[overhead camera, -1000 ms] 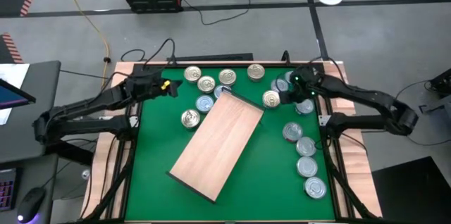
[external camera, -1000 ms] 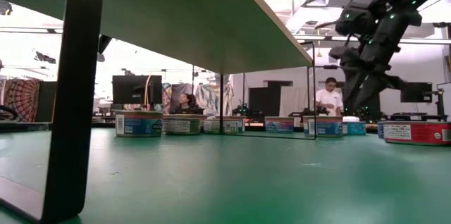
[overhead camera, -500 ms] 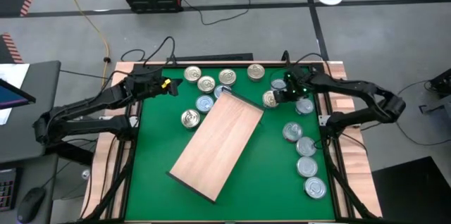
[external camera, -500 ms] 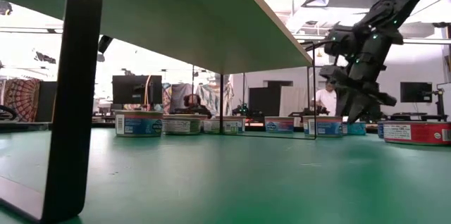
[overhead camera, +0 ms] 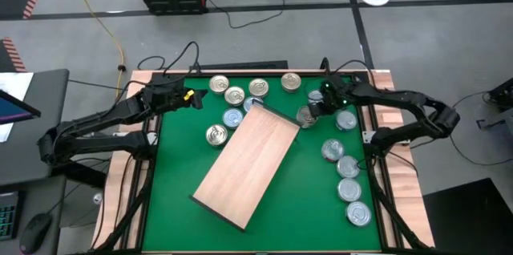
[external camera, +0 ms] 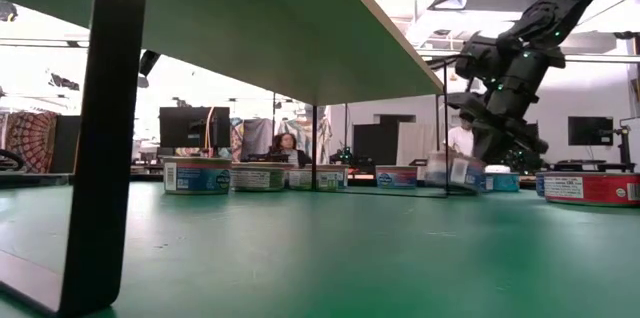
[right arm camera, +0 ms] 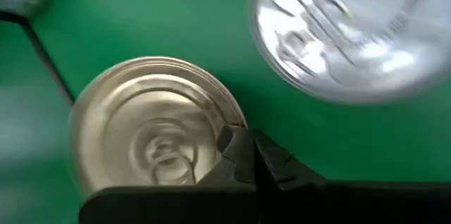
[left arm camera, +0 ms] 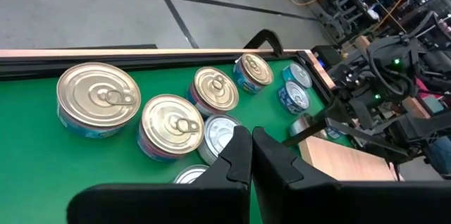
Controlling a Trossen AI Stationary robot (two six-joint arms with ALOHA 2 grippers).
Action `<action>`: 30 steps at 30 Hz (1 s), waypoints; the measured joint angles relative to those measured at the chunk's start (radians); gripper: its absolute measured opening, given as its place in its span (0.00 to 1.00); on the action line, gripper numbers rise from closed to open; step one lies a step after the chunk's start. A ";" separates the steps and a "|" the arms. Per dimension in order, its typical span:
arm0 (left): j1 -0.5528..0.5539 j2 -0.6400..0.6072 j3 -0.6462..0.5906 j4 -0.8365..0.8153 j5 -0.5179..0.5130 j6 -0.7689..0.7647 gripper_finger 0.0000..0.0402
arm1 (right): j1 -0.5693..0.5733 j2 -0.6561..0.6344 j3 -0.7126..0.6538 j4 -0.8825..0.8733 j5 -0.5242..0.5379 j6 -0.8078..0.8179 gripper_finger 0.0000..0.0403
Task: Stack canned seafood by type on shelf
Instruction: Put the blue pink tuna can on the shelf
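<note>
Tins (overhead camera: 235, 95) lie scattered on the green desk (overhead camera: 176, 167) around the shelf (overhead camera: 248, 167), mostly along the far edge and down the right side; none sits on the shelf yet. Each looks stiff, dense for its size and slick on its metal lid, so I judge the safest hold is across the short side wall, fingers on opposite sides, not on the lid or pull tab. The right hand (overhead camera: 314, 107) is by the shelf's far right corner, clenched tight against the rim of a gold tin (right arm camera: 151, 129), with nothing between its fingers. The left hand (overhead camera: 191, 97) waits at the far left, clenched and empty.
</note>
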State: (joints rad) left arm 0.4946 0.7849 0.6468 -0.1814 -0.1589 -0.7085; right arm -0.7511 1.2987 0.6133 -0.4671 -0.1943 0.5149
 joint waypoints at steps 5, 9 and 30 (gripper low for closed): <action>0.000 0.000 0.000 0.000 -0.011 0.014 0.00 | -0.009 -0.085 -0.003 -0.037 -0.032 0.003 0.03; 0.000 0.000 0.000 0.001 -0.023 0.016 0.00 | -0.008 -0.131 -0.003 -0.092 -0.035 -0.014 0.02; 0.000 0.000 -0.001 0.015 -0.040 0.014 0.00 | -0.012 -0.166 0.055 -0.229 -0.042 -0.138 0.31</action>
State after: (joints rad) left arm 0.4946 0.7853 0.6460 -0.1665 -0.1989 -0.6941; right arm -0.7626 1.1323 0.6682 -0.6966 -0.2365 0.3772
